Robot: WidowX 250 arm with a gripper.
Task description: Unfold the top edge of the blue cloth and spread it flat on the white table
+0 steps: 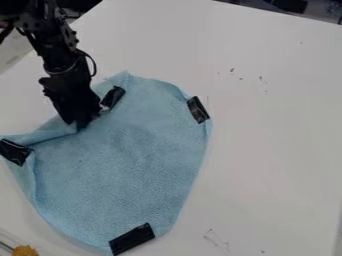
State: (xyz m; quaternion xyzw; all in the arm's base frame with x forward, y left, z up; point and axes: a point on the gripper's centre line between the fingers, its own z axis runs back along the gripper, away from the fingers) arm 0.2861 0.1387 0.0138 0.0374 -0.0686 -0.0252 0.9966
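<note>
Blue cloth point(130, 165) on the white counter point(274, 135), toward eight o'clock from the view's centre, bearing black strips point(131, 239) including one at six o'clock, and meeting, at its eleven o'clock, the gripper point(81, 122), whose open or closed state cannot be determined.

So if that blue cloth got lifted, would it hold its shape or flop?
The blue cloth would likely flop, since it folds softly near the gripper. It looks thin, so probably light, though the black patches might stiffen its edges.
</note>
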